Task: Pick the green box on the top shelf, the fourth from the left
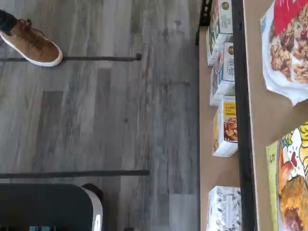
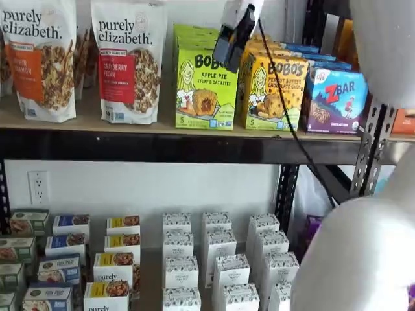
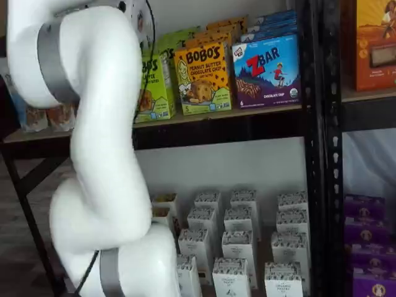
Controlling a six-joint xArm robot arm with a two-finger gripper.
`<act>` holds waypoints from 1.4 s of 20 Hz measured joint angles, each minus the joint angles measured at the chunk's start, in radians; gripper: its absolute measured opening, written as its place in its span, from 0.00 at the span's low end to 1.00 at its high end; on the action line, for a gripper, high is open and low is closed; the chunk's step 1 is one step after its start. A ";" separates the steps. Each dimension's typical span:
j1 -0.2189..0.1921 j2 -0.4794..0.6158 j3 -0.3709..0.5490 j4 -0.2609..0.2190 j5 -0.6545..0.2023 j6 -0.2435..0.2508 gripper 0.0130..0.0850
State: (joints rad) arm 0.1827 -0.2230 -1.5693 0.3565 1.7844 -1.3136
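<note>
Wrist view: grey plank floor (image 1: 106, 120)

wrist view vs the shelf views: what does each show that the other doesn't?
Only the wrist view: the grey plank floor and a tan shoe.

Only the shelf views: the gripper hanging in front of the green box, side-on, so its opening is unclear there, plus the blue bar box. The arm hides part of the green box in one shelf view.

Both: the top shelf with its black front beam, and small boxes on the lower shelf.
</note>
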 joint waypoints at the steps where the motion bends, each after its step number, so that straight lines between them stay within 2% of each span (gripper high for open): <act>1: 0.001 -0.005 0.004 -0.005 -0.013 0.000 1.00; 5: -0.008 0.009 -0.031 -0.005 -0.012 -0.002 1.00; 12: -0.031 0.029 -0.073 0.045 -0.016 -0.007 1.00; 22: -0.053 0.073 -0.120 0.048 -0.083 -0.026 1.00; 28: -0.063 0.107 -0.144 0.024 -0.097 -0.044 1.00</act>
State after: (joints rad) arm 0.1196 -0.1156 -1.7132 0.3800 1.6874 -1.3581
